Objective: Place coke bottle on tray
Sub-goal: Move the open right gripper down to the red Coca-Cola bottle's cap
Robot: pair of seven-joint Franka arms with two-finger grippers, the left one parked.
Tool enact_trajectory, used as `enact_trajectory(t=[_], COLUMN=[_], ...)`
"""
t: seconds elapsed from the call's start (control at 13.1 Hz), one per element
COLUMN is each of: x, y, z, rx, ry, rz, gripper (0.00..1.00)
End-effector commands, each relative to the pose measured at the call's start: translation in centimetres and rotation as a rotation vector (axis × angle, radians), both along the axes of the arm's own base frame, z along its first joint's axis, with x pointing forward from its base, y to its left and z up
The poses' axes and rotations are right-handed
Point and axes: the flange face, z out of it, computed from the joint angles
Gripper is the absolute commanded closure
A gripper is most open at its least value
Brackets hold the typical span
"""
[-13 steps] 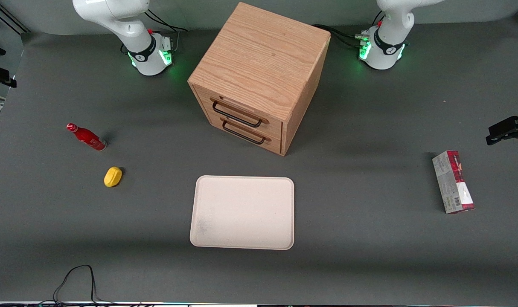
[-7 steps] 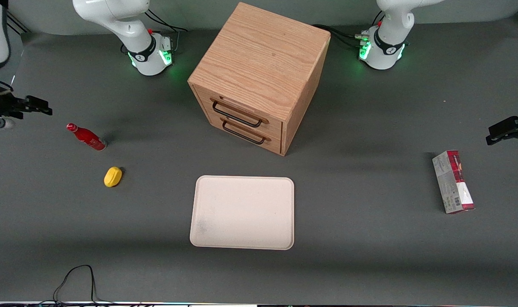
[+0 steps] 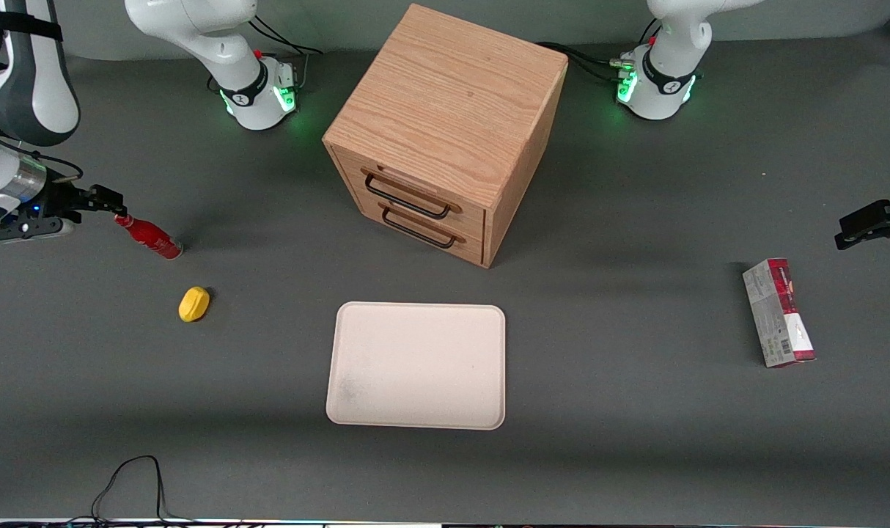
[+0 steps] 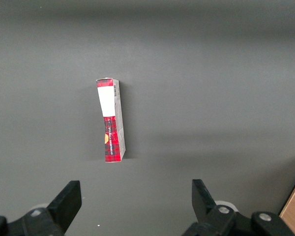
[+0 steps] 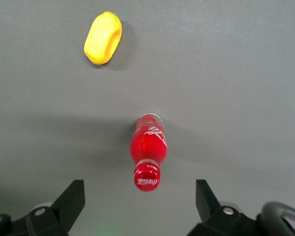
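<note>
One coke bottle (image 3: 149, 235) stands on the tabletop near the working arm's edge, untouched, well apart from the tray (image 3: 416, 364). The gripper (image 3: 106, 199) hovers above its cap, fingers (image 5: 71, 199) spread wide. A lemon (image 3: 193, 303) lies just beside, nearer the front camera.

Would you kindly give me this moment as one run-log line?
phase: approach | gripper: open, above coke bottle | bottle: upright on table, ungrasped | tray: empty

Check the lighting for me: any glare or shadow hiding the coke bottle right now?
Front view: coke bottle evenly lit, small shadow at its base, gripper open above its cap. Right wrist view: bottle sharp, soft shadow beside it, mild sheen, nothing hidden. Tray shows no glare.
</note>
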Motion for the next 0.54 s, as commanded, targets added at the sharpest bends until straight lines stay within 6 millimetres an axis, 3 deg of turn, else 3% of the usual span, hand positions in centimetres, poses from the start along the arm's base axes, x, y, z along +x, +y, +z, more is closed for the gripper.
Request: enact_trajectory(t=[0.0, 0.38, 0.46], x=[-1.0, -1.7, -2.0], y=[0.3, 0.8, 0.1], z=[-1.6, -4.3, -4.6], rx=[-0.003, -0.008, -0.007], ry=[-0.04, -0.05, -0.054], rz=[-0.011, 0.003, -0.009], gripper=[0.0, 0.0, 0.0])
